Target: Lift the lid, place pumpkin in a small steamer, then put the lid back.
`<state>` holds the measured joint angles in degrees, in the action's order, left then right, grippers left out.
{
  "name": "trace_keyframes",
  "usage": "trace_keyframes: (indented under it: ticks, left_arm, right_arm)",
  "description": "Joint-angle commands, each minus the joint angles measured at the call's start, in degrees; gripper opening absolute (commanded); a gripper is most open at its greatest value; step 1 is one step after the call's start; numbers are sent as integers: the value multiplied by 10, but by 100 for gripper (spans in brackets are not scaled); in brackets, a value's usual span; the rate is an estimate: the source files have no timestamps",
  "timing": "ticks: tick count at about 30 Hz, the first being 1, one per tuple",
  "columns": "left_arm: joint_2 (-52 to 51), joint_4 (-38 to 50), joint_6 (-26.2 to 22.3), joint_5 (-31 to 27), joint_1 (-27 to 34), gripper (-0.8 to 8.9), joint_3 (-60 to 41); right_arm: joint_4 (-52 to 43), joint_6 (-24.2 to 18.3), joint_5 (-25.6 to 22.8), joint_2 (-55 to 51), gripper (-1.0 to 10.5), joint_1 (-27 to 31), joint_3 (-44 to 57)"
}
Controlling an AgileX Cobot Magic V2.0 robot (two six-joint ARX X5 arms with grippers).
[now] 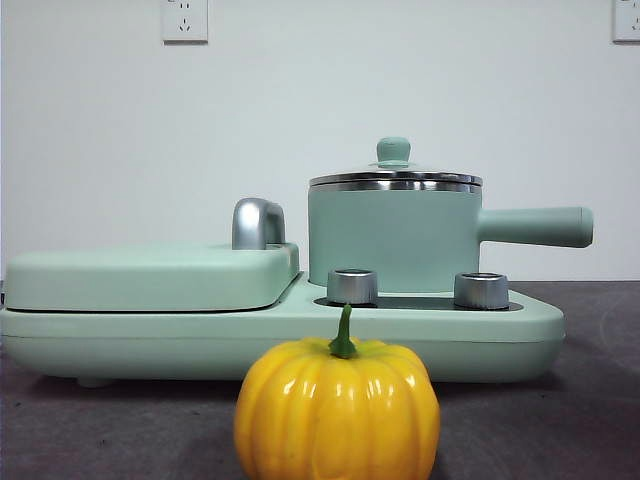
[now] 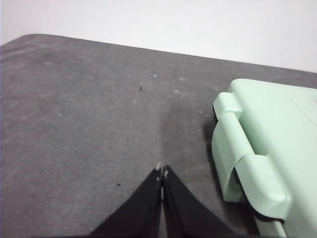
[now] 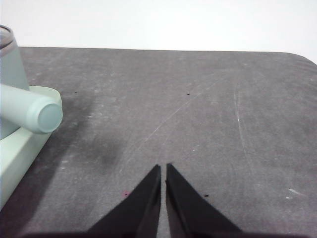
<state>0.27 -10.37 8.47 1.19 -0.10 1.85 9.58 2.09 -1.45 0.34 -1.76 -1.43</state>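
Nearest the front camera, pumpkin (image 1: 337, 410) sits on the table, untouched. Behind it, small steamer (image 1: 392, 235) stands on the base (image 1: 520, 325), lid (image 1: 395, 178) on it. Left gripper (image 2: 162, 173) and right gripper (image 3: 163, 168) both hang pressed together, empty, over bare tabletop. Nothing done yet; all three steps remain.

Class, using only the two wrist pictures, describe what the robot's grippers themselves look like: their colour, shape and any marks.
The left gripper has two flat matte-black jaws tapering to sharp points, with small pale scuffs at the tips. The right gripper has the same plain black pointed wedges, without visible marks. No cables or labels show; the arms are out of view.
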Motion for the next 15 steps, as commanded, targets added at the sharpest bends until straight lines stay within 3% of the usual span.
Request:
trace_keyframes:
  ticks: [1, 7, 11, 15]
  left_arm:
    - [-1, -1, 46, 11, 1, 6, -10]
    - [1, -10, 77, 120, -6, 7, 11]
    - [7, -31, 99, 126, -21, 7, 55]
    - [34, -60, 108, 126, -34, 7, 118]
  right_arm:
    - [-7, 51, 9, -1, 15, 1, 3]
    - [-17, 123, 109, -1, 14, -2, -25]
    - [13, 174, 111, 1, 14, -9, -77]
    - [80, 194, 121, 23, 14, -16, -155]
